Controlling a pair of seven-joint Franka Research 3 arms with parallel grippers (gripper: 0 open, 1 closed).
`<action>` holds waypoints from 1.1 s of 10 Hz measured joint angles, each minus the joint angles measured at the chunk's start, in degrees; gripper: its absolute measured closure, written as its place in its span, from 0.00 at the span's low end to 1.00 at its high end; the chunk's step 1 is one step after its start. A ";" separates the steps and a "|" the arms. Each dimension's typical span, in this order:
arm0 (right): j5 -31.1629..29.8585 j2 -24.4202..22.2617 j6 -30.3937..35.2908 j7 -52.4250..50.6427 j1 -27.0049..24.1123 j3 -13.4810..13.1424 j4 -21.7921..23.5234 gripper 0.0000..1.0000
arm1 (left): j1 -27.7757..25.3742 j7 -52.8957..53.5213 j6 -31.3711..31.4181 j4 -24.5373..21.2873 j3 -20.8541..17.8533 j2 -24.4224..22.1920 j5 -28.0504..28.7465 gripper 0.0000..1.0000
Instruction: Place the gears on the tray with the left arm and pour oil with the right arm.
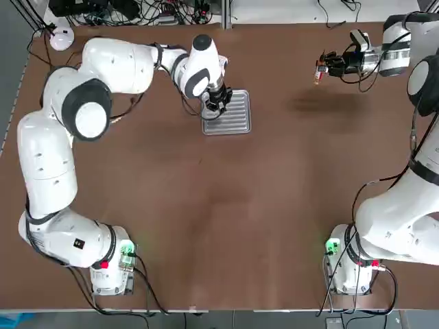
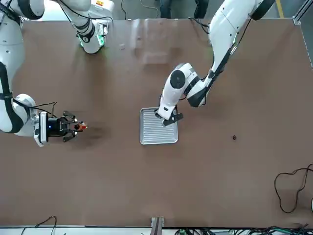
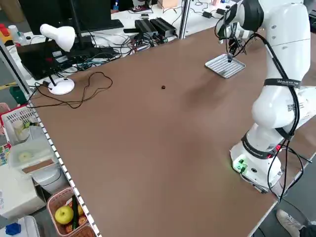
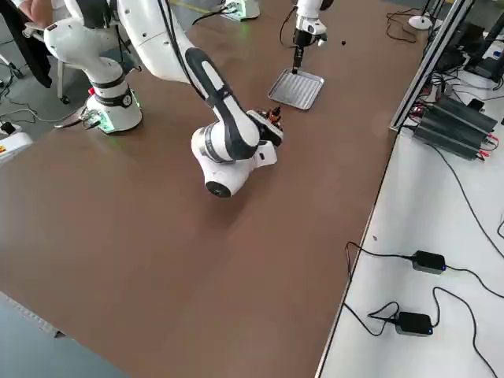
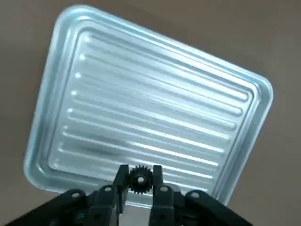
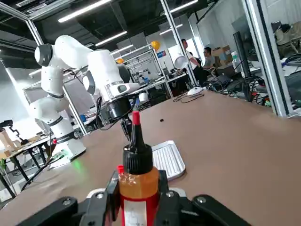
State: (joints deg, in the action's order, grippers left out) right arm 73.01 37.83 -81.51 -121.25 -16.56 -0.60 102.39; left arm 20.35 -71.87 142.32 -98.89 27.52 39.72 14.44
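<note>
The ribbed silver tray point(image 1: 233, 118) point(image 2: 152, 135) point(image 5: 155, 113) lies mid-table toward the far side. My left gripper point(image 1: 218, 100) point(image 2: 167, 118) point(image 5: 139, 181) hangs just over the tray's left edge, shut on a small dark gear point(image 5: 139, 179) between its fingertips. A second gear point(image 2: 234, 137) point(image 3: 163, 87) lies alone on the table, far to the left of the tray. My right gripper point(image 1: 328, 65) point(image 2: 73, 127) point(image 6: 136, 193) is held level above the far right of the table, shut on the oil bottle point(image 6: 137, 181) with its red nozzle point(image 6: 136, 118) upright in the right wrist view.
A white desk lamp point(image 3: 58, 37) and cables lie beyond the table's left edge. Power bricks and cables point(image 4: 425, 260) sit on the white bench to the right. People sit far off in the room point(image 6: 197, 59).
</note>
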 joint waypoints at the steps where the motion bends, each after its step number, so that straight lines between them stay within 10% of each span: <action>1: 0.21 0.00 -0.05 0.15 1.48 0.06 0.14 0.66 | 2.44 -0.18 0.00 0.80 -2.18 0.71 0.00 0.75; 7: 9.81 0.03 -0.66 0.65 12.49 0.23 10.51 0.66 | 5.93 -0.19 0.03 1.97 -6.43 1.86 0.72 0.74; 11: 11.39 0.00 -0.56 0.66 13.75 0.26 11.78 0.66 | 5.84 -0.07 0.03 2.50 -6.78 1.87 1.22 0.34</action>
State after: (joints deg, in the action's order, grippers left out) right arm 84.40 37.83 -82.07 -120.60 -2.81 -0.34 114.17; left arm 26.19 -71.95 142.34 -96.39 20.74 41.59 15.67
